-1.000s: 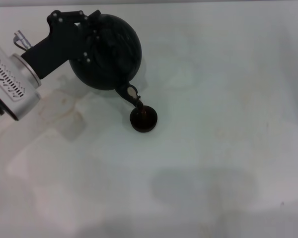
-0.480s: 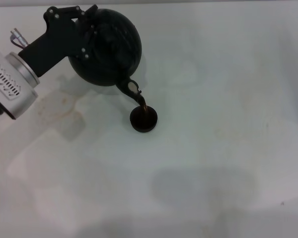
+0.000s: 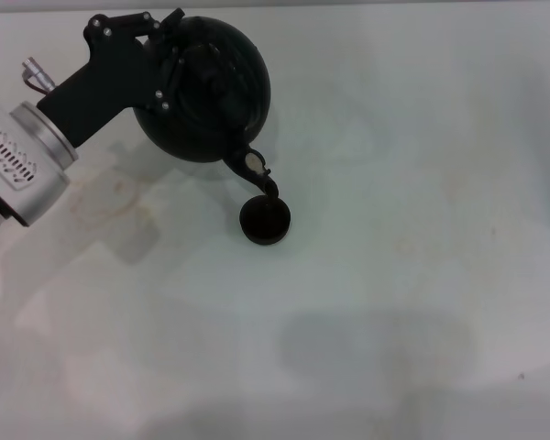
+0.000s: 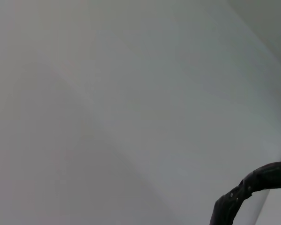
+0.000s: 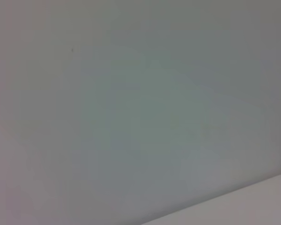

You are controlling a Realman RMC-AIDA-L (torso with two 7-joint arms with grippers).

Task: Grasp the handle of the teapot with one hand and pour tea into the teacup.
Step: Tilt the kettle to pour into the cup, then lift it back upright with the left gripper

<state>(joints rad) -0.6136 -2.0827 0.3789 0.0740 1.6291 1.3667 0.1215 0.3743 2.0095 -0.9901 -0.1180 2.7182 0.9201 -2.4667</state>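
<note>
Left claw [image 3: 160, 60] clamps the tilted teapot [image 3: 211, 87] above the teacup [image 3: 264, 220].

table [image 3: 422, 183]: plain white | faint stains at left | soft shadows

One teapot [image 3: 206, 90] counted, with one handle [image 4: 246, 190] and one spout [image 3: 253, 165]. One teacup [image 3: 264, 220] counted. One gripper [image 3: 151, 55] seen, on left arm. One desk [image 3: 422, 238] noted.
</note>
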